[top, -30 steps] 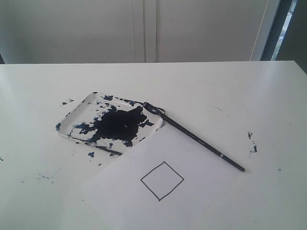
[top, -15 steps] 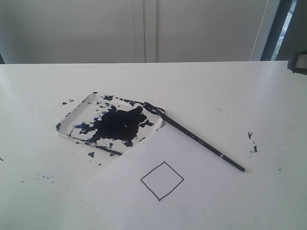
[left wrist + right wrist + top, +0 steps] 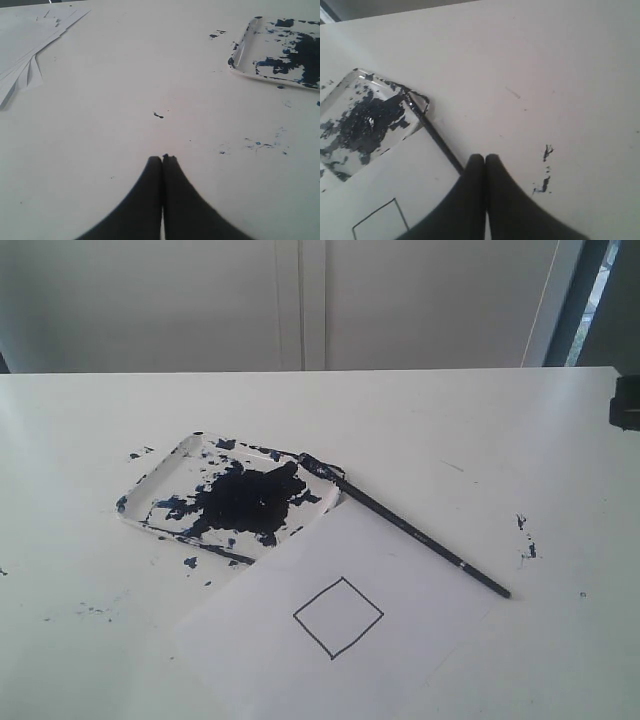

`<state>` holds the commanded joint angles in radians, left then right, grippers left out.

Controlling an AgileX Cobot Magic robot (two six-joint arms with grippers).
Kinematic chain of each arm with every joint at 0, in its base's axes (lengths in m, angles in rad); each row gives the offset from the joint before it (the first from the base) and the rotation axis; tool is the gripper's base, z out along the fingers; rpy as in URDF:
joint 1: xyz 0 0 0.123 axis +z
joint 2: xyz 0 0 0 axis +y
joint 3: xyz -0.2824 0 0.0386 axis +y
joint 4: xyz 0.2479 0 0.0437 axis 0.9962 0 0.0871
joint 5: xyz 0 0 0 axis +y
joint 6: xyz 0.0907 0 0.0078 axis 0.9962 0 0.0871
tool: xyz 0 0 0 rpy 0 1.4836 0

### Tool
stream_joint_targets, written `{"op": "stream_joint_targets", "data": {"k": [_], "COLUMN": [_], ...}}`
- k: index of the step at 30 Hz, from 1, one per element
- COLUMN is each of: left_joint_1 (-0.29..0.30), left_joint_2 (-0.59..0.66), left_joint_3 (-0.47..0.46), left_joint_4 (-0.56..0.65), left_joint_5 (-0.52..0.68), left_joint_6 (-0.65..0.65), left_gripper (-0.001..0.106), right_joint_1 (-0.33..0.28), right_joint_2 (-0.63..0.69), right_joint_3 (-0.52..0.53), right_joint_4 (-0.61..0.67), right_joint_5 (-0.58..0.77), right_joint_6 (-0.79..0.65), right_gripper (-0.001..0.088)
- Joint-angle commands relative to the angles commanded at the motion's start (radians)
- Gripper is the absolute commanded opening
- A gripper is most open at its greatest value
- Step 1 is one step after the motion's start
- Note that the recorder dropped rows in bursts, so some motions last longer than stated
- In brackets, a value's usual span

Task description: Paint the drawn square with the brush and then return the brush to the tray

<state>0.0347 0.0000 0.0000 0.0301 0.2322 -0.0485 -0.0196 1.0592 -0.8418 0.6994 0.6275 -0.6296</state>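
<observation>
The black brush [image 3: 405, 527] lies slanted on the table, bristles resting on the tray's right corner, handle end pointing to the near right across the paper's edge. The paint-splattered white tray [image 3: 163, 471] sits left of centre. The drawn square [image 3: 338, 617] is blank on the white paper [image 3: 400, 570]. My right gripper [image 3: 484, 156] is shut and empty, held high well to the right of the brush handle [image 3: 437, 139]; the exterior view shows only a dark part of that arm [image 3: 626, 400] at the right edge. My left gripper [image 3: 162, 158] is shut and empty over bare table, apart from the tray [image 3: 246, 52].
Dried paint specks [image 3: 526, 537] mark the table right of the brush, with more flecks [image 3: 95, 611] near the front left. A loose stack of paper sheets [image 3: 30, 40] lies beyond the left gripper. A white wall backs the table.
A dark part of the right arm has come into the exterior view at the right edge and dropped lower. Brush, tray and paper have not moved.
</observation>
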Motion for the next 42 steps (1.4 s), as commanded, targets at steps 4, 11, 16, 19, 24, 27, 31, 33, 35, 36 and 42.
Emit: {"op": "stream_joint_targets", "data": {"k": [4,11,16,19,24,27,31,33,35,36,42], "left_joint_1": [0.0,0.0,0.0,0.0,0.0,0.0,0.0,0.0,0.0,0.0,0.0], "left_joint_2": [0.0,0.0,0.0,0.0,0.0,0.0,0.0,0.0,0.0,0.0,0.0], "left_joint_3": [0.0,0.0,0.0,0.0,0.0,0.0,0.0,0.0,0.0,0.0,0.0], "left_joint_4": [0.0,0.0,0.0,0.0,0.0,0.0,0.0,0.0,0.0,0.0,0.0], "left_joint_5": [0.0,0.0,0.0,0.0,0.0,0.0,0.0,0.0,0.0,0.0,0.0], "left_joint_6": [0.0,0.0,0.0,0.0,0.0,0.0,0.0,0.0,0.0,0.0,0.0], "left_gripper": [0.0,0.0,0.0,0.0,0.0,0.0,0.0,0.0,0.0,0.0,0.0], "right_joint_1": [0.046,0.163,0.301,0.395,0.515,0.56,0.583,0.59,0.59,0.59,0.59], "right_joint_2": [0.023,0.141,0.255,0.349,0.511,0.588,0.649,0.665,0.679,0.686,0.726], "right_joint_3": [-0.049,-0.118,-0.143,-0.154,-0.179,-0.186,-0.186,-0.186,-0.186,-0.186,-0.186], "right_joint_4": [-0.032,-0.087,-0.279,-0.466,-0.699,-0.748,-0.756,-0.756,-0.756,-0.756,-0.756], "right_joint_5": [-0.014,-0.03,-0.055,-0.057,-0.08,-0.125,-0.201,-0.226,-0.238,-0.24,-0.243], "right_joint_6": [0.037,0.069,0.186,0.323,0.524,0.575,0.63,0.636,0.636,0.636,0.622], "right_gripper": [0.0,0.0,0.0,0.0,0.0,0.0001,0.0116,0.0242,0.0432,0.0547,0.0603]}}
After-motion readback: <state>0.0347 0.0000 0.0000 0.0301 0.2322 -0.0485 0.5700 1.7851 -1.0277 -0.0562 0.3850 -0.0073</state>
